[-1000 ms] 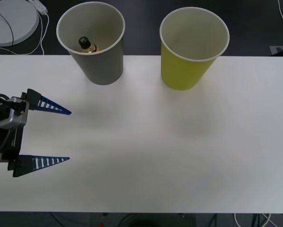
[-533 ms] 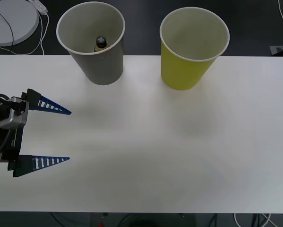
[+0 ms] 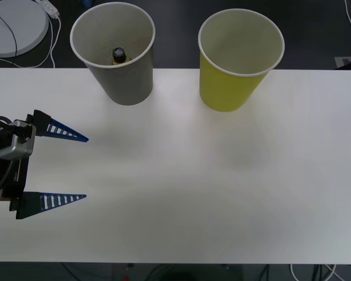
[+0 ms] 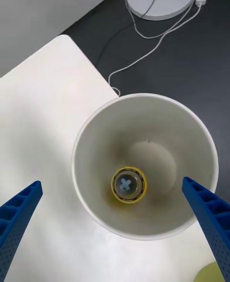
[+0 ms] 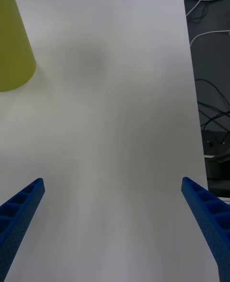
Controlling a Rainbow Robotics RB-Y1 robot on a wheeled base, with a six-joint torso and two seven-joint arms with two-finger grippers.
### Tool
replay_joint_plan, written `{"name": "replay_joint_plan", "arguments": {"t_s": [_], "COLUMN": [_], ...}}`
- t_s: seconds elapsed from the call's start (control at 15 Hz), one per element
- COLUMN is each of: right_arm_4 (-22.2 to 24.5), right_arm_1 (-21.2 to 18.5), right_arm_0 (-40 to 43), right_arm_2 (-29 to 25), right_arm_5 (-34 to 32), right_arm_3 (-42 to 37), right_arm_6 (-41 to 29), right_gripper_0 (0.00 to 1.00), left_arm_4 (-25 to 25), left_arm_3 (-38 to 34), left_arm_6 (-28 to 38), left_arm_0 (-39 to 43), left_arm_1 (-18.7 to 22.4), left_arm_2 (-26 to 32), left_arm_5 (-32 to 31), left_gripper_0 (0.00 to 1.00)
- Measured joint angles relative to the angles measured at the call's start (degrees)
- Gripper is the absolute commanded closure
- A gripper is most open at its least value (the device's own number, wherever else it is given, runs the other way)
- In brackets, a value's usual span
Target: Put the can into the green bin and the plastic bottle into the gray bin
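Plastic bottle point(image 4: 128, 184) upright, cap skyward, inside gray bin point(image 4: 91, 143); right pincer point(image 4: 115, 224) spread above.

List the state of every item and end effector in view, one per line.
gray bin: upright, holds the bottle.
plastic bottle: inside the gray bin, capped.
green bin: upright; no contents visible.
left end effector: open, empty, at the table's left edge.
right end effector: open, empty, above the gray bin.

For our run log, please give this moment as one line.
plastic bottle: inside gray bin | right tool: open, above gray bin | left tool: open, over table left side
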Motion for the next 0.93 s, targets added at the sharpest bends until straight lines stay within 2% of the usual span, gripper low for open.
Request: {"name": "replay_joint_plan", "arguments": {"t_s": [0.2,0.6,0.93], "right_arm_4": [2.05,12.67,14.85], "right_arm_1": [-7.12,-21.26,-32.12], "right_arm_0": [2.45,9.74,14.01], "right_arm_2": [-4.46,-15.06,-16.52], "right_arm_5": [0.07,1.25,6.59], "right_arm_3": [-8.18,-27.60,-44.07], "right_arm_6": [2.35,1.15,0.41], "right_gripper_0": [0.00,0.00,0.00], "left_arm_4": [0.00,0.00,0.00], "left_arm_3": [0.00,0.00,0.00], "left_arm_6": [0.00,0.00,0.00], "left_arm_0": [0.00,0.00,0.00], "left_arm_1": [0.00,0.00,0.00], "left_arm_2": [0.00,0.00,0.00], "left_arm_5": [0.00,0.00,0.00], "left_gripper_0": [0.00,0.00,0.00]}}
